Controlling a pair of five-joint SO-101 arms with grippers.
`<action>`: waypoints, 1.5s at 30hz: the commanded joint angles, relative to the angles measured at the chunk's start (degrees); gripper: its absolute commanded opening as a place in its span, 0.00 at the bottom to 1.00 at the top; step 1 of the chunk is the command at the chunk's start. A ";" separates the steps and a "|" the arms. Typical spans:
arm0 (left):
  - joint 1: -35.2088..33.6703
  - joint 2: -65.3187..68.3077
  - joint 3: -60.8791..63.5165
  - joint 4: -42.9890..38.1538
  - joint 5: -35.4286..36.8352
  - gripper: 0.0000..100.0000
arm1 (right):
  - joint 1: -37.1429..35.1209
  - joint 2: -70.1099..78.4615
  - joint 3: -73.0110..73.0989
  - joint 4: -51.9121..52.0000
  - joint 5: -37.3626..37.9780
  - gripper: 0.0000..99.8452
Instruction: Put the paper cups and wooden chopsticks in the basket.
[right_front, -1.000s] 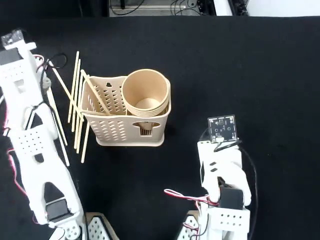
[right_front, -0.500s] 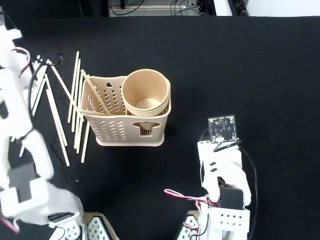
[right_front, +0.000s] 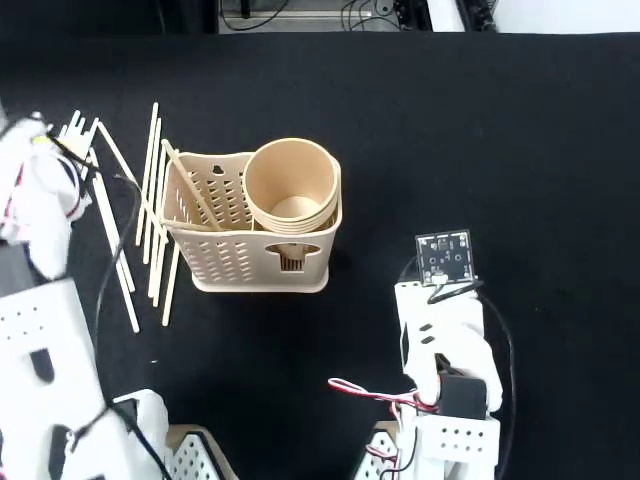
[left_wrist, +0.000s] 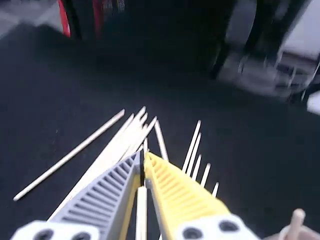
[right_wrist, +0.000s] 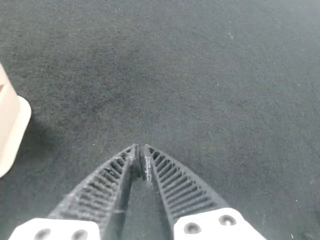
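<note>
The left claw (left_wrist: 143, 167) is pinched shut and empty, with loose chopsticks (left_wrist: 192, 145) fanned just ahead of its tips. The basket (right_front: 215, 262) holding the cups (right_front: 290, 190) sits near, off to its side. Best to open it, then go down to the loose chopsticks and grasp some. The right claw (right_wrist: 140, 162) is closed and empty.

Robotics lab bench: a black-clothed table (right_front: 520, 130) with cables (right_front: 360, 15) trailing behind.

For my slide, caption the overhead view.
Paper cups stacked in the basket, one chopstick leaning inside, more chopsticks loose on the black table beside it.
</note>
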 joint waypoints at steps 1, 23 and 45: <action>0.84 -9.58 9.19 -12.04 2.90 0.03 | 0.79 -0.22 -0.04 -0.62 0.09 0.03; 28.09 -57.14 30.46 -24.35 3.96 0.03 | 0.79 -0.22 -0.04 -0.62 0.09 0.03; -1.89 -15.82 11.38 -8.26 3.60 0.03 | 0.79 -0.22 -0.04 -0.62 0.09 0.03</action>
